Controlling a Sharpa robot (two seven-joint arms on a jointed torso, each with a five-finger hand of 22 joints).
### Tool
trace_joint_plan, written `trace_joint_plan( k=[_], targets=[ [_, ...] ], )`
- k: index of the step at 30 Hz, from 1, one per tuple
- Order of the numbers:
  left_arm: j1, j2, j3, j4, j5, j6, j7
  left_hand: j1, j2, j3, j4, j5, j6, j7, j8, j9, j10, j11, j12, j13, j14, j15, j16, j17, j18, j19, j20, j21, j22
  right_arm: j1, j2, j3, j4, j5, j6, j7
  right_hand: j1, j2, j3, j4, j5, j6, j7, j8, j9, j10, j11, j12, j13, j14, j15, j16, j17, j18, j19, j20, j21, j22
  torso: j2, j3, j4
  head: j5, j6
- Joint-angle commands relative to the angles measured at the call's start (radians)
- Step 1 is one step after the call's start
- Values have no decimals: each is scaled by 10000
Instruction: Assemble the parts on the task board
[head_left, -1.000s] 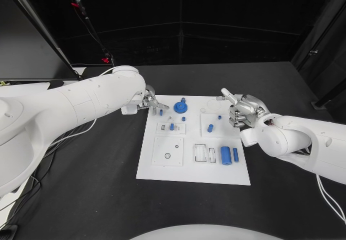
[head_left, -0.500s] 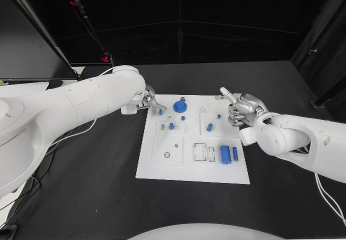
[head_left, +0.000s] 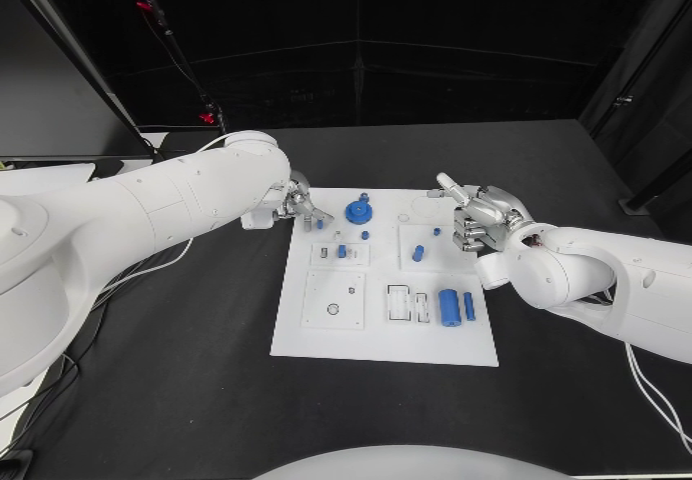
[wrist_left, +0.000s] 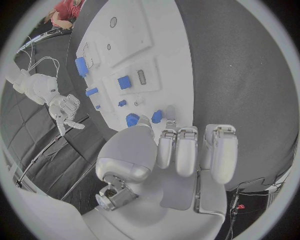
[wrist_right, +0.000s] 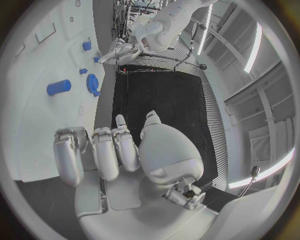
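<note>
Blue cylinder part (head_left: 450, 306) — long axis toward robot | both robot hands' grip unclear

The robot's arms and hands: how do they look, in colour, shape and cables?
Both arms are smooth, rounded white shells, bulging at the joints. Each ends in a silver metal hand, the left hand and the right hand, with many segmented fingers bearing pale grey pads. A thin white cable hangs beneath the left arm. No markings are visible.
</note>
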Motion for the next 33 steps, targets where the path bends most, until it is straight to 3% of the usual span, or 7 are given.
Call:
trace_joint_plan(
  k=[1, 15, 21, 33],
  targets=[
    [13, 24, 8, -5, -49, 66, 173, 83, -36, -16, 17, 46, 62, -11, -69, -18, 1045, -43, 14, 2616, 1048, -32, 8, 2634, -66, 1045, 34, 32, 2634, 14, 15, 5, 7, 10, 66, 9, 30, 86, 26, -21, 56, -95, 711, 53, -5, 1041, 24, 25, 2632, 1022, 33, 25, 2635, -70, 1061, 28, 29, 2634, 1, 4, 1, -7, 5],
    [1, 52, 9, -4, -48, -147, 251, 85, -15, -20, 18, 55, 79, -15, -72, -19, 1045, -46, 14, 2616, 1048, -33, 8, 2634, -66, 1045, 34, 32, 2634, 14, 56, 5, -31, 10, 86, -14, 30, 86, 26, -21, 56, -95, 711, 53, -5, 1041, 24, 25, 2632, 1022, 33, 25, 2635, -70, 1061, 28, 29, 2634, 2, 6, 8, -31, 11],
    [-2, 54, 9, -15, -48, -330, 293, 207, 113, 18, 3, 199, 117, -36, -103, -23, 1045, -62, 14, 2616, 1048, -42, 8, 2634, -66, 1045, 28, 32, 2634, 14, 56, 5, -26, 10, 88, -12, 30, 86, 26, -21, 56, -95, 711, 53, -5, 1041, 24, 25, 2632, 1022, 33, 25, 2635, -70, 1061, 28, 29, 2634, 0, 9, 10, -30, 19],
    [-16, 68, 9, -8, -48, -455, 436, 515, 131, 41, -12, 435, 55, -41, -125, 19, 1045, -70, 14, 2616, 1048, -58, 8, 2634, -66, 1045, 15, 32, 2634, 14, 47, 5, -13, 10, 77, -10, 45, 90, 28, -25, 80, -98, 718, 71, -1, 1041, 29, 25, 2632, 1022, 38, 25, 2635, -70, 1061, 31, 29, 2634, 4, 3, -1, -56, 29]
  ],
)
